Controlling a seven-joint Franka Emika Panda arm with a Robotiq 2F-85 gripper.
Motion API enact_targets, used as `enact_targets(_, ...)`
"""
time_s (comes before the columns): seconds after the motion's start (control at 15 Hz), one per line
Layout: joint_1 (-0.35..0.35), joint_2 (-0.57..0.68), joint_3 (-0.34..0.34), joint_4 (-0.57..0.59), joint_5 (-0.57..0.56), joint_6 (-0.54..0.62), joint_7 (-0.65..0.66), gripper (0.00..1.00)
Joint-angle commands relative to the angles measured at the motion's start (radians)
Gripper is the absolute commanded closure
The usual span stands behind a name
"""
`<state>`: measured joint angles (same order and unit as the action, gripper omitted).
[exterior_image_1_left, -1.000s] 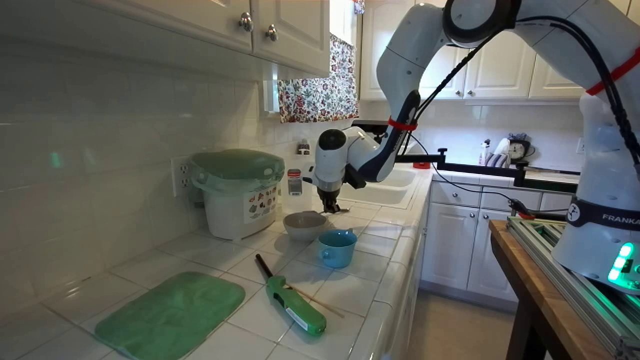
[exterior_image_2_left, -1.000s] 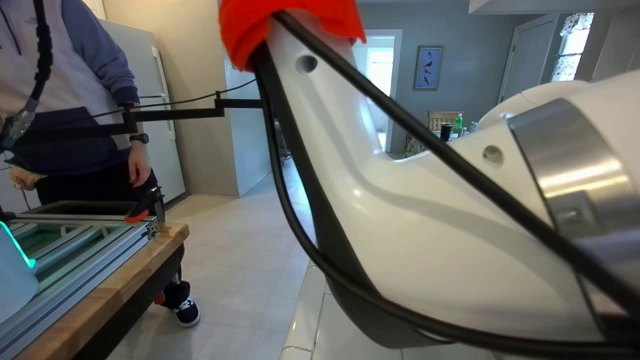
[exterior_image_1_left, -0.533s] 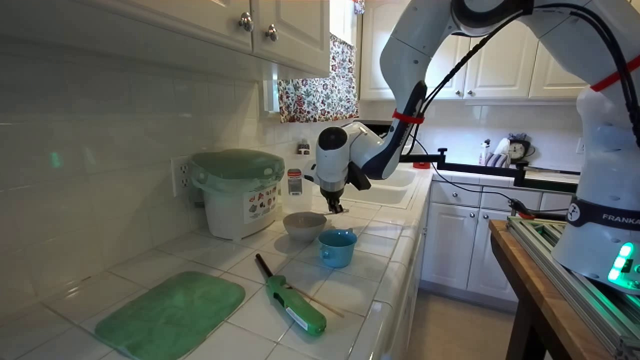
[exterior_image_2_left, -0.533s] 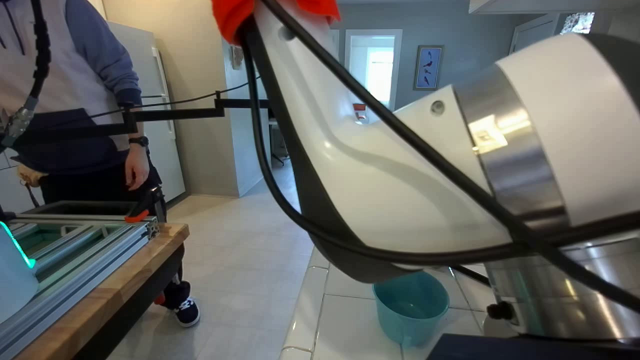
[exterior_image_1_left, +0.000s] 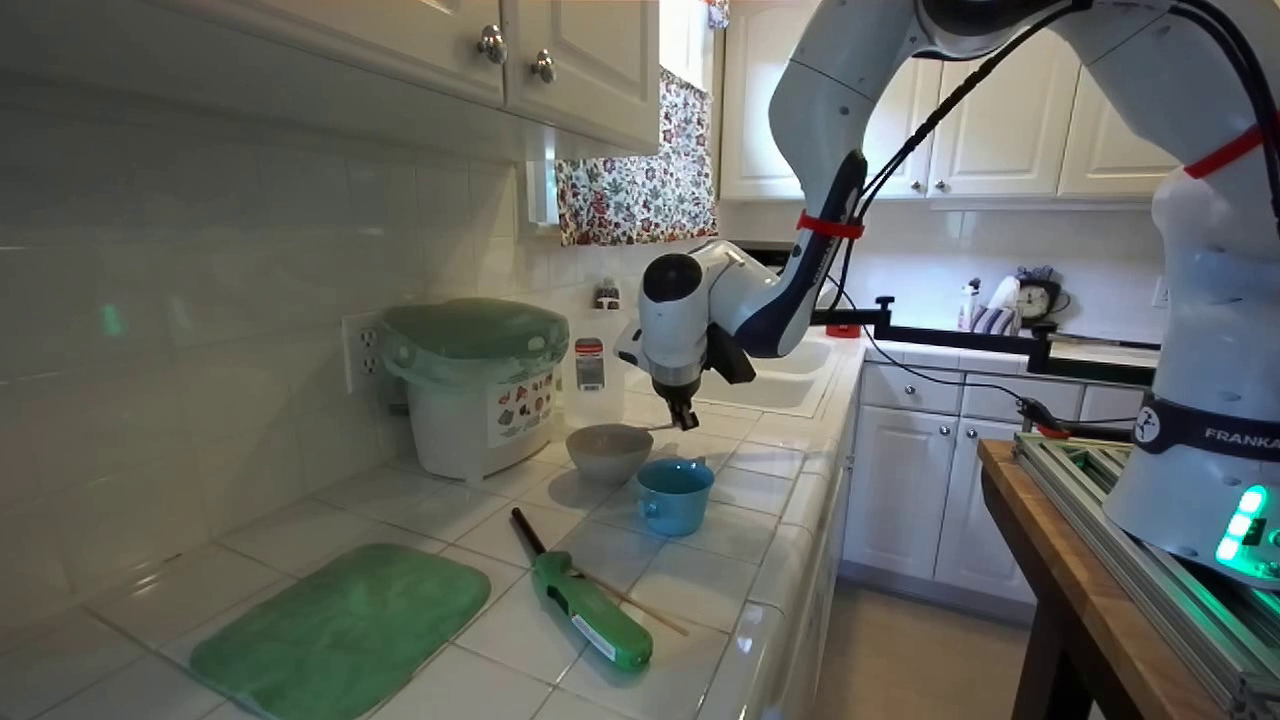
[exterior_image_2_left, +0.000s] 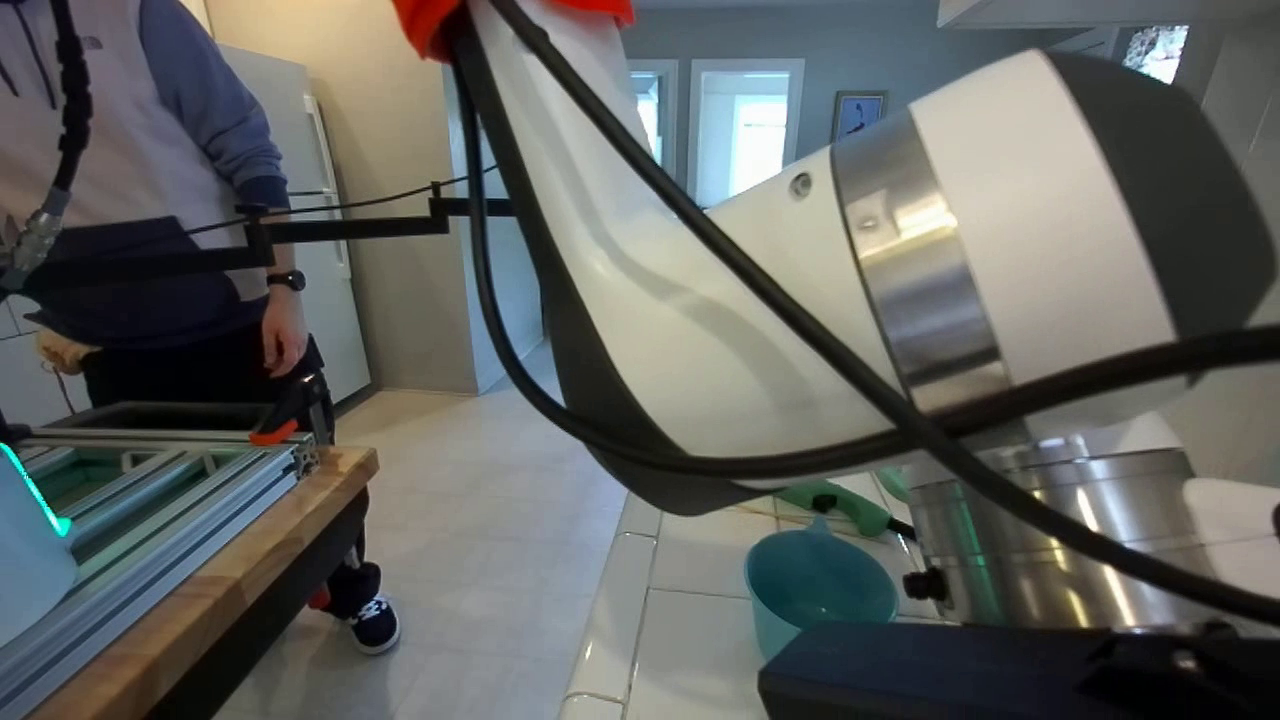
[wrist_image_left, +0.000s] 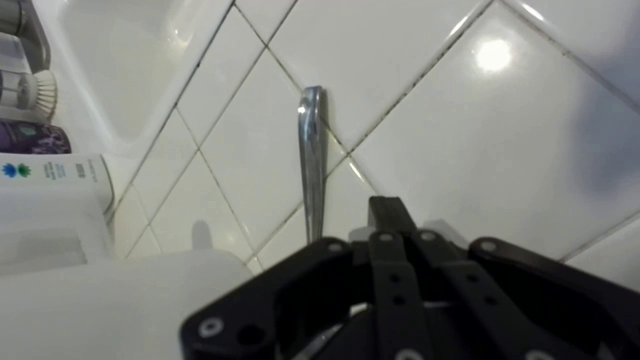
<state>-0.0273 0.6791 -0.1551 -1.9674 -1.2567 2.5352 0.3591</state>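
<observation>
Silver and shiny, a metal handle (wrist_image_left: 311, 150) lies near the grey bowl (exterior_image_1_left: 608, 455) on the white counter (exterior_image_1_left: 752, 490). In the last second the black gripper (exterior_image_1_left: 686, 420) slid a little away from the bowl, toward the counter's front edge. Its fingers are pinched tight together with nothing between them, so the handle is close by, but not picked up.

Oh, the jaws hide part of the metal utensil (wrist_image_left: 311, 165)! And the person (exterior_image_2_left: 150, 190), head cut off up top!
</observation>
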Motion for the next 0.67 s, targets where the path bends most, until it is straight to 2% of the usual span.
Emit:
enact_targets(0.0,-0.008,-0.01,0.022,-0.005,0.002,0.0,0.005,1.0)
enact_targets(0.07,-0.009,-0.007,0.027,0.001,0.005,0.003,0.003,0.75)
enact_targets(0.13,-0.006,0.0,0.027,0.012,-0.004,0.004,0.009,0.74)
enact_targets(0.6,-0.019,0.045,0.035,0.102,0.011,0.028,-0.002,0.23)
